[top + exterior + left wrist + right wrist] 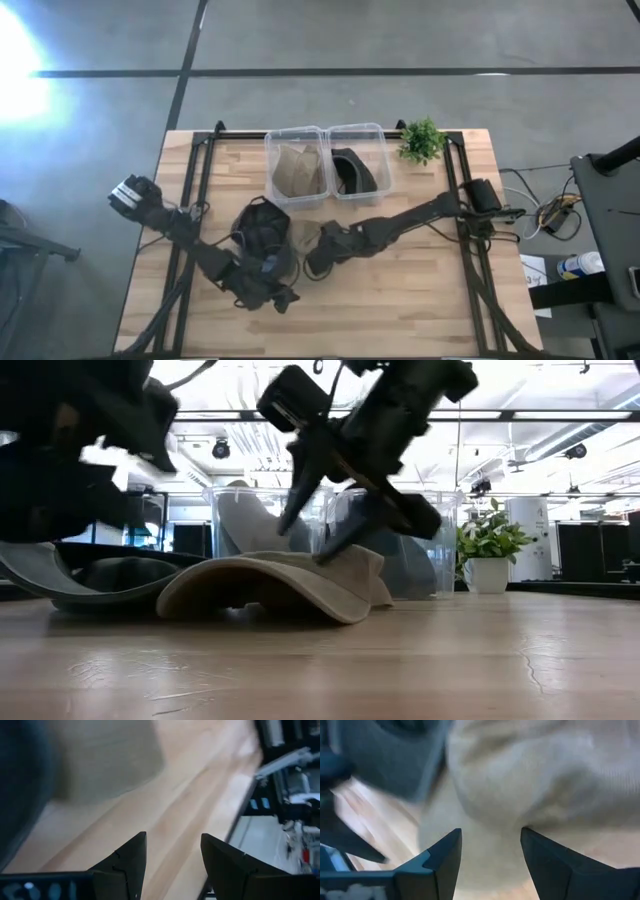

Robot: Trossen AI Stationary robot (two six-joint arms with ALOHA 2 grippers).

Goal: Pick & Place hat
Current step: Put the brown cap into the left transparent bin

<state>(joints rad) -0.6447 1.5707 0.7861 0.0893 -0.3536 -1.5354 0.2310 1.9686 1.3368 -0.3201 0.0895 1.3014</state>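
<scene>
A tan cap [280, 582] lies brim-down on the wooden table, with a dark cap [90, 575] on the table just to its left. From above, the tan cap [306, 238] and the dark cap [262, 228] sit mid-table. My right gripper [315, 265] is open and slants down over the tan cap's crown [530, 775]. In the low view the right gripper [305, 540] stands right at the cap's top. My left gripper [283, 297], open [172, 840], hovers over bare wood near the dark cap's near side. My right gripper comes slanting down from the table's right with its fingers spread over the tan cap's crown [335, 560]. The lower fingertip [325, 555] is right at the fabric, but I cannot tell whether it touches. The cap lies flat on the table.
Two clear bins stand at the far edge: the left bin [297, 165] holds a tan hat, the right bin [358, 160] a dark one. A small potted plant [422, 140] is at the far right corner. Bare wood spreads toward the near and right edges.
</scene>
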